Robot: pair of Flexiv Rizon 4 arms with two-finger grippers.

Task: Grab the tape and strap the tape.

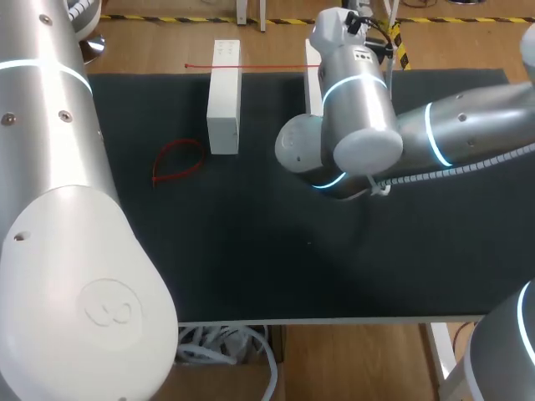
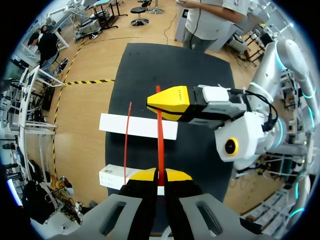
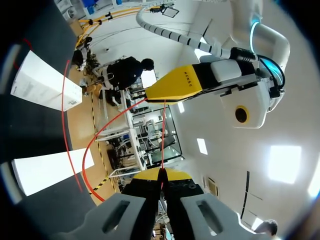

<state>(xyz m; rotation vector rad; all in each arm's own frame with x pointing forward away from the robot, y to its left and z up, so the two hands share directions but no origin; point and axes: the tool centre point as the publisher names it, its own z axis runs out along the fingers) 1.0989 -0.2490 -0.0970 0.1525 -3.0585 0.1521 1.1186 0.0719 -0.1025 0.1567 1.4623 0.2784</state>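
black mat (image 1: 251,251) covers the table. head view: right arm (image 1: 368,125) reaches over the middle, both grippers hidden. spare red loop tie (image 1: 178,160) lies nr the white box (image 1: 223,100).

left wrist view: left gripper (image 2: 160,176) is clamped on the thin red plastic strap (image 2: 160,145). its long axis runs straight ahead to the right gripper (image 2: 163,105), which pinches the far part.

right wrist view: same strap straight btwn both tips, held off the mat. looks like free room all round for threading.
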